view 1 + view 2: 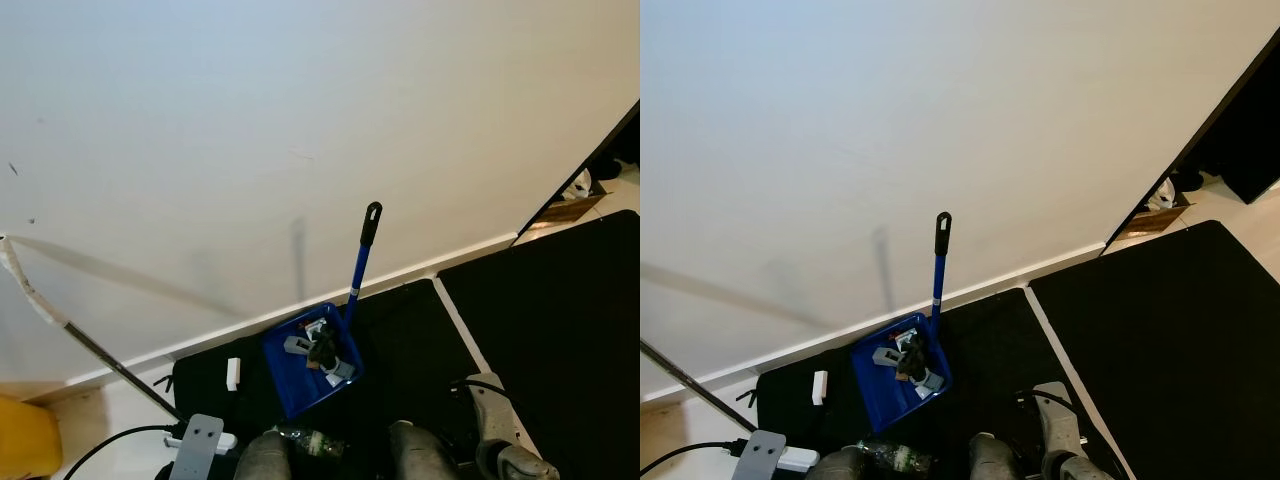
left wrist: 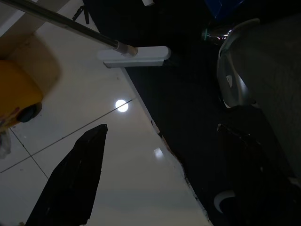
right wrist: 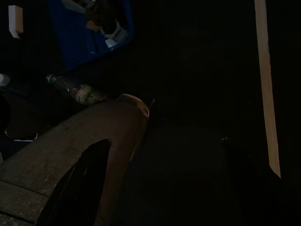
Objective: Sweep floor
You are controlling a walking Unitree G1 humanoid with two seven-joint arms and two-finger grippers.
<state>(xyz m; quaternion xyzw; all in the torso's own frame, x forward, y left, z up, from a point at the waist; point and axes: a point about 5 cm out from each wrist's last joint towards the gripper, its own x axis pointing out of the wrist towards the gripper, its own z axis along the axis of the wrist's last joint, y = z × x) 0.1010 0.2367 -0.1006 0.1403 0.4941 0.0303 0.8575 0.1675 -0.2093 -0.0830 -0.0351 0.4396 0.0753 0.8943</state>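
Note:
A blue dustpan [image 1: 305,368] lies on a black mat [image 1: 410,330] by the wall, with several bits of debris in it. Its blue handle with a black grip [image 1: 371,222] stands upright. A long broom pole [image 1: 90,345] slants from the upper left down to a white head [image 2: 134,55] at the mat's edge. A small white piece [image 1: 233,373] and a plastic bottle [image 1: 312,441] lie on the mat near my feet. My left gripper [image 2: 91,139] hangs idle over pale tiles. My right gripper [image 3: 96,155] hangs idle beside my leg.
A white wall with a baseboard [image 1: 250,150] stands close ahead. A second black mat [image 1: 560,330] lies to the right across a pale strip of floor. A yellow object [image 1: 25,435] sits at the lower left. A dark opening with clutter [image 1: 590,185] is at the far right.

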